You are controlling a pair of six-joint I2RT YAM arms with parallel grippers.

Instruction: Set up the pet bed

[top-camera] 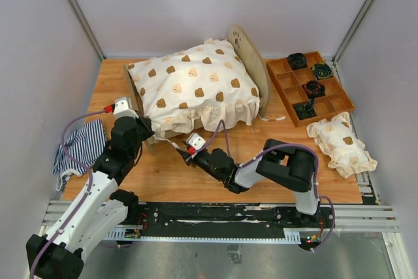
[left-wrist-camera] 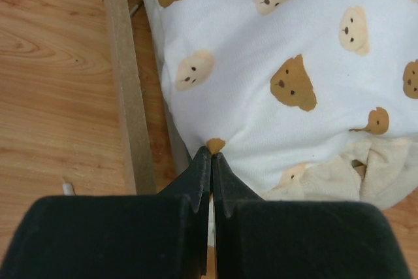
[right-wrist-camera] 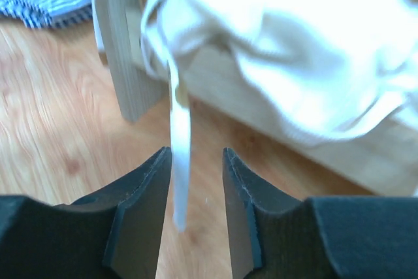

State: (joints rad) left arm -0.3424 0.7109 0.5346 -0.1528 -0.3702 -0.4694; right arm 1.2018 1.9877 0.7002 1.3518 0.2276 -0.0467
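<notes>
A wooden surface (top-camera: 196, 181) seen from above, with two robot arms reaching in from its near edge. The pet bed (top-camera: 255, 73), a light plywood frame with its rounded headboard (top-camera: 239, 38) toward the right, stands at the middle of the far edge. A puffy cream cover printed with bear faces (top-camera: 192, 83) lies over it and spills past the near rail.

The left claw (left-wrist-camera: 210, 155) is closed tight, its tips touching the cover's hem at the bed's near left corner, just beside the plywood side rail (left-wrist-camera: 127, 83). Whether any fabric is pinched between them cannot be told. The right claw (right-wrist-camera: 196, 161) is at the bed's near side with its jaws moderately apart. A thin white tie (right-wrist-camera: 177, 155) from the cover hangs loose between them, not gripped.

The step in hand appears to be dressing the bed by settling the cover at its near left corner. Next, the right claw likely must either close on the tie or draw clear of it without dragging the cover.

A matching small pillow (top-camera: 339, 142) lies near the surface's right edge, apart from the bed, probably to be placed later. A striped cloth (top-camera: 81, 148) lies at the left edge, and a compartment tray (top-camera: 282, 94) sits at the far right corner.
</notes>
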